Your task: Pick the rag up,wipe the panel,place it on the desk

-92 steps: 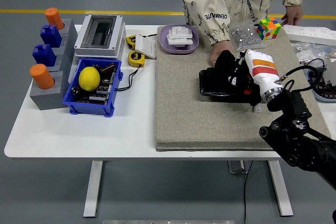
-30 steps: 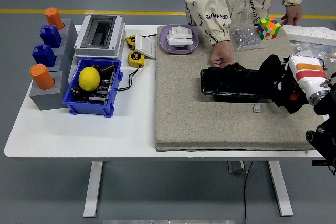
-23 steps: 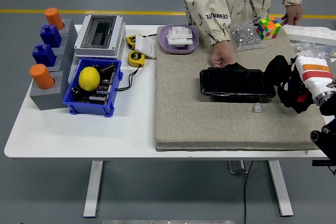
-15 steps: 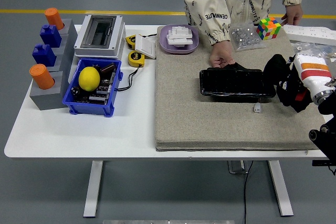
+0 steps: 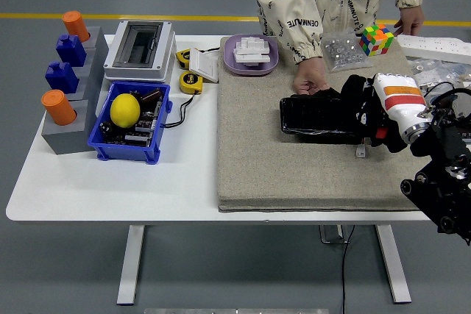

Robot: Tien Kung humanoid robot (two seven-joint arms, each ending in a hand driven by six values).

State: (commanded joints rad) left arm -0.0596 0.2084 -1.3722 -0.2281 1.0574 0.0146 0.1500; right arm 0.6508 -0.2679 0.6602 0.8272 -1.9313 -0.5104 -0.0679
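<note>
1. The rag (image 5: 352, 92) is a dark cloth bunched in the robot's right hand (image 5: 366, 112), whose fingers are clamped around it; it presses on the right end of the panel (image 5: 318, 118), which suits a wiping stroke along the panel's length.
2. The panel is a black glossy slab lying lengthwise on the mat (image 5: 257, 159); a person's hand (image 5: 310, 80) rests at the panel's far edge, likely to keep it from sliding under the wipe.
3. A small white piece (image 5: 360, 152) lies on the mat just beside the panel's near right corner; a low sweep could knock it.
4. Left of the panel the mat is bare, and nearer than the panel it is bare to its front edge, so there is room to stroke leftward and later to set the rag down.
5. Beyond the panel stand a purple tray (image 5: 252, 65), a bag of small parts (image 5: 342, 49) and a colour cube (image 5: 377, 38), well apart from the wiping path.
6. Far left of the panel, on the white tabletop (image 5: 110, 189), sits a blue bin (image 5: 125, 145) holding a lemon (image 5: 125, 109); no left arm shows.
</note>
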